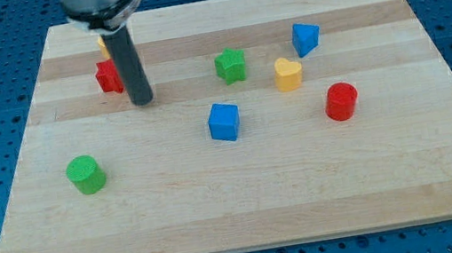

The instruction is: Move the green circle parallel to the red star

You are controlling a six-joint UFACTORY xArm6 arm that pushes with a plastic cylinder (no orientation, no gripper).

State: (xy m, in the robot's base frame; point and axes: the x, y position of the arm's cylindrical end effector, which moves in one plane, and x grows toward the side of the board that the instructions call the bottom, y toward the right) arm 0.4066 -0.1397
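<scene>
**Tip parked beside red star, green circle not yet engaged**

Nearest the view's bottom: green circle [86, 174], a short cylinder, alone on the table [248, 213], well apart from my tip [142, 100], below it and toward the view's left. Nothing touches it.

Mid-table: blue cube [224, 121] and red cylinder [341, 101], both to the tip's right, clear of any likely push line.

Further back: tip stands just right of the red star [109, 77], which the rod partly hides; contact cannot be told. Green star [231, 65], yellow heart [288, 73] and blue triangular block [305, 38] lie right of the tip. A sliver of yellow block [103, 44] shows behind the rod.

No fingers on this rig, only a bare rod, so nothing is held.

Judgement: circle is off the star's line; the tip would need to come around it to push
</scene>
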